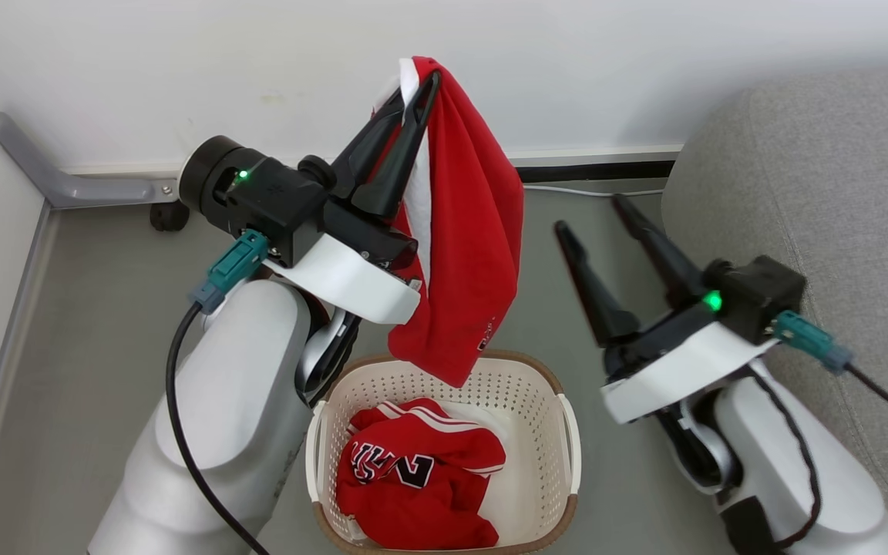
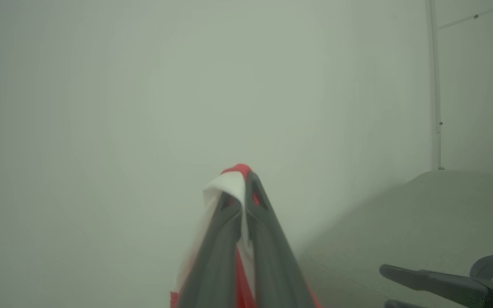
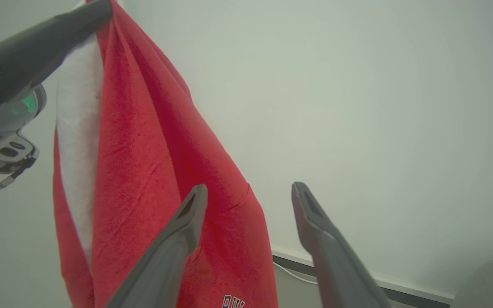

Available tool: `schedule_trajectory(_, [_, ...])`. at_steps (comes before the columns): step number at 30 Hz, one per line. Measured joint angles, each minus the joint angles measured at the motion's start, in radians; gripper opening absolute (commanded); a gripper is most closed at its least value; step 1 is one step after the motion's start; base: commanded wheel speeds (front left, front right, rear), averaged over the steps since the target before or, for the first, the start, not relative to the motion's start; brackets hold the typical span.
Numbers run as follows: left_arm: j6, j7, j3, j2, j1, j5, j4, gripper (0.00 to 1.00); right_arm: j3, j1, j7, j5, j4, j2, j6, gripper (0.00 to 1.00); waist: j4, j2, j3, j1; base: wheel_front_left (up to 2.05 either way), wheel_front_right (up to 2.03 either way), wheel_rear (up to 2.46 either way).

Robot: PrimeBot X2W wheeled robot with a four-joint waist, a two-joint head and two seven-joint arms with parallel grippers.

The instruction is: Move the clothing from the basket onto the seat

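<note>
Grey floor (image 1: 105, 308), basket (image 1: 567, 432) on it: left claw (image 1: 434, 75) clamps one red garment (image 1: 475, 254) aloft; second garment (image 1: 413, 478) inside; right claw (image 1: 592, 214) apart, empty; seat (image 1: 837, 169) apparently unloaded.

Plain white wall (image 1: 143, 69) met a grey floor (image 1: 105, 308), black skirting strip (image 1: 598, 170) and a thin white cable (image 1: 590, 191) along it.

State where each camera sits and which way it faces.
Head view: on the head, looking down at the basket; shows both forearms, left gripper pinching a red garment, right gripper open.
Left wrist view: on the left wrist, facing the pale wall along its shut fingers.
Right wrist view: on the right wrist, facing wall and garment between its open fingers.
Shared: each wrist view shows the other arm's gripper; all three show the garment.
</note>
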Motion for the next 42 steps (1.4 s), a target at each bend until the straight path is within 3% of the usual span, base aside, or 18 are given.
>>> schedule_trajectory(6, [0.000, 0.000, -0.019, -0.006, -0.004, -0.002, -0.001, 0.00, 0.171, -0.065, 0.000, 0.067, -0.006, -0.015, 0.000, 1.00, 0.016, 0.0000, 0.001, 0.0000, 0.00, 0.00, 0.00])
schedule_trajectory(15, [0.000, 0.000, -0.084, -0.015, -0.013, -0.035, -0.011, 0.00, 0.356, -0.168, 0.000, 0.144, 0.129, -0.016, 0.000, 1.00, 0.050, 0.0000, 0.009, 0.0000, 0.00, 0.00, 0.00])
schedule_trajectory(16, [0.000, 0.000, -0.090, -0.015, -0.013, -0.037, -0.011, 0.00, 0.376, -0.182, 0.000, 0.155, 0.144, -0.016, 0.000, 0.91, 0.054, 0.0000, 0.009, 0.0000, 0.00, 0.00, 0.00])
schedule_trajectory(17, [0.000, 0.000, -0.092, -0.016, -0.013, -0.037, -0.011, 0.00, 0.388, -0.194, 0.000, 0.162, 0.154, -0.015, 0.000, 0.09, 0.057, 0.0000, 0.010, 0.0000, 0.00, 0.00, 0.00])
schedule_trajectory(18, [0.000, 0.000, -0.094, -0.016, -0.013, -0.041, -0.011, 0.00, 0.389, -0.203, 0.000, 0.170, 0.158, -0.012, 0.000, 0.00, 0.060, 0.0000, 0.010, 0.0000, 0.00, 0.00, 0.00])
schedule_trajectory(25, [0.000, 0.000, -0.083, -0.016, -0.013, -0.045, -0.009, 0.00, 0.379, -0.227, 0.000, 0.177, 0.168, -0.014, 0.000, 0.00, 0.060, 0.0000, 0.020, 0.0000, 0.00, 0.00, 0.00])
schedule_trajectory(27, [0.000, 0.000, -0.071, -0.017, -0.012, -0.049, -0.009, 1.00, 0.364, -0.227, 0.000, 0.176, 0.167, -0.016, 0.000, 0.00, 0.054, 0.0000, 0.023, 0.0000, 0.00, 0.00, 0.00])
schedule_trajectory(42, [0.000, 0.000, -0.053, -0.011, 0.030, -0.051, 0.036, 1.00, 0.217, -0.205, 0.000, 0.128, 0.097, -0.025, 0.000, 0.00, -0.011, 0.0000, 0.038, 0.0000, 0.00, 0.00, 0.00])
